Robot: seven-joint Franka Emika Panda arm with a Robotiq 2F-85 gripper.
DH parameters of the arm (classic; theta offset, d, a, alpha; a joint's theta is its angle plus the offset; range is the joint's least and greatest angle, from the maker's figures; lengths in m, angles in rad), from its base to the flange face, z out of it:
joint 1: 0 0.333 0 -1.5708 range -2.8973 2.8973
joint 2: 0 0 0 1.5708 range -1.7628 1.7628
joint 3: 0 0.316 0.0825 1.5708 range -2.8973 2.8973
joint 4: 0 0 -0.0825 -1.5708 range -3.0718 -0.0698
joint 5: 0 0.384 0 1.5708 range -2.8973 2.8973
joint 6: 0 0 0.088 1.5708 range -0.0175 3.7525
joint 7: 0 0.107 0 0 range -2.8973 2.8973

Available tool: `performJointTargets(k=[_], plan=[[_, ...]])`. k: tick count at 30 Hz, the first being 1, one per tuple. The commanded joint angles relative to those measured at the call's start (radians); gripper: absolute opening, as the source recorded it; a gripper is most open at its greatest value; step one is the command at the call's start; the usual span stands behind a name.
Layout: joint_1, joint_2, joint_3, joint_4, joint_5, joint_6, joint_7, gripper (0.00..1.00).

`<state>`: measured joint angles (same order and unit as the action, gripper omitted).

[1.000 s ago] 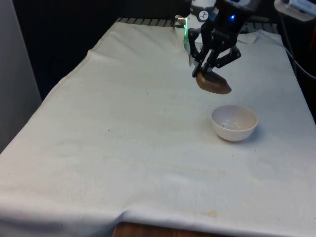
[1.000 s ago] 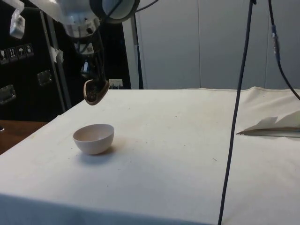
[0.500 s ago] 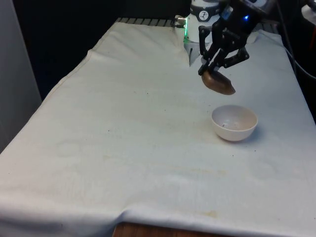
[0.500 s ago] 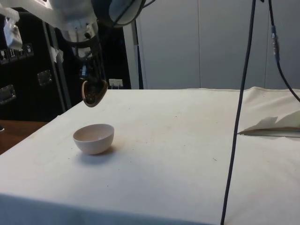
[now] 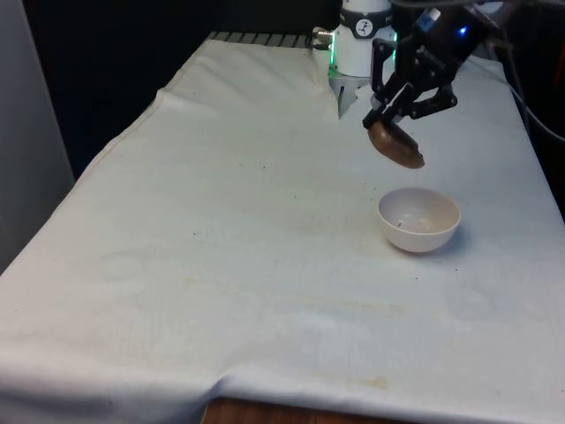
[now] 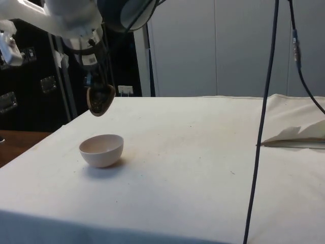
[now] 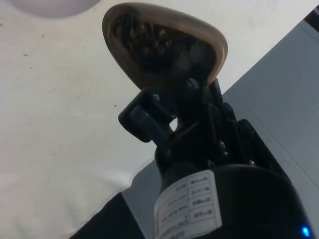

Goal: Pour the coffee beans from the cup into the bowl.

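Front view: we see the gripper (image 5: 386, 113) clamped on the rim of the brown cup (image 5: 395, 146), held tilted in the air above and just behind the white bowl (image 5: 419, 219)

Side view: the arm reaches down; cup (image 6: 100, 99) hangs over the bowl (image 6: 102, 149)

Wrist view: fingers (image 7: 149, 119) pinch the cup wall (image 7: 164, 42); coffee beans (image 7: 149, 42) inside

You are looking at a lab test bench: a tabletop (image 5: 221, 265) draped in a creased white cloth (image 6: 203, 168), black curtains (image 5: 132, 53) behind it, dark cabinets (image 6: 30, 76) beside it, and loose cables (image 6: 261, 122) hanging over it.
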<state>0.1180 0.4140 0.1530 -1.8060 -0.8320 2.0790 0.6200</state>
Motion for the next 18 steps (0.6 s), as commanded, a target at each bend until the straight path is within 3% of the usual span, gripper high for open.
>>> performJointTargets(k=[1, 8, 14, 16, 17, 18], plan=[[0.007, 0.007, -0.002, 0.007, -0.015, -0.013, 0.011, 0.00], [0.000, 0.019, 0.018, 0.003, -0.068, -0.024, 0.053, 0.00], [0.006, 0.029, 0.019, 0.005, -0.118, -0.039, 0.087, 0.00], [0.006, 0.030, 0.023, 0.006, -0.130, -0.047, 0.094, 0.00], [0.000, 0.030, 0.025, 0.003, -0.122, -0.037, 0.089, 0.00], [0.006, 0.031, 0.024, 0.006, -0.136, -0.052, 0.097, 0.00]])
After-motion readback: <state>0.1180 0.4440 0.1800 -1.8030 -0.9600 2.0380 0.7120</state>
